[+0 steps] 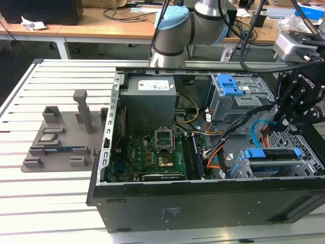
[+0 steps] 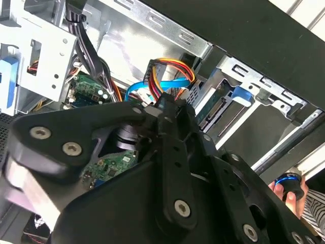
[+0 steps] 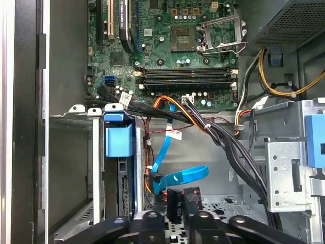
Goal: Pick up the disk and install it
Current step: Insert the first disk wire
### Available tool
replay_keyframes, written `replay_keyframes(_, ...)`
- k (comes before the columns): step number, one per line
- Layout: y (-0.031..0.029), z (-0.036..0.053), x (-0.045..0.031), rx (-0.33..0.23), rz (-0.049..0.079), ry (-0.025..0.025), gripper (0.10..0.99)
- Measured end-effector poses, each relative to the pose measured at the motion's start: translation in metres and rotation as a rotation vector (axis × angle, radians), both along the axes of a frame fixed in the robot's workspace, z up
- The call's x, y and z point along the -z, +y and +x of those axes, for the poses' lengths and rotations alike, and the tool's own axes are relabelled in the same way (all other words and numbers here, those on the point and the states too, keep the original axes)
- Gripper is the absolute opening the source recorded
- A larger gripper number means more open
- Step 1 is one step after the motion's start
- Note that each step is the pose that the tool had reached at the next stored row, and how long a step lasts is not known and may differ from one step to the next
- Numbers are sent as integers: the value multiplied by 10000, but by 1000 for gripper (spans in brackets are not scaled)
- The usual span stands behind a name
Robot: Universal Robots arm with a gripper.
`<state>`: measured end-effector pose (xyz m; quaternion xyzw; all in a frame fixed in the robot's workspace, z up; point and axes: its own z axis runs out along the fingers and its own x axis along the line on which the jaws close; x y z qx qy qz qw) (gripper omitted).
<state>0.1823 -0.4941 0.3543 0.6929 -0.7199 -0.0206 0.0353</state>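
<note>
Disk (image 1: pixel 271 154) sits in its bay inside the case (image 1: pixel 203 213); fingers (image 1: pixel 280 121) above it, open or closed unclear

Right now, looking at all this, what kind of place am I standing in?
Probably a robotics lab or workshop bench. An open computer case lies on a slatted metal table, a robot arm reaches over it, and desks strewn with cables stand behind.

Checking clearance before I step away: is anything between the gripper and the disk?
Nothing solid that I can see. In the exterior view the gripper hangs just above the disk, which sits in the drive cage. A loose blue cable and a black cable bundle lie close beside the cage.
</note>
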Motion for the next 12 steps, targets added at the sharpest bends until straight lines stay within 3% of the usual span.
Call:
replay_keyframes(2,0,0,0,0,-5,0,173)
replay_keyframes(10,0,0,0,0,-28,0,173)
replay_keyframes(12,-38,0,0,1,-28,0,173)
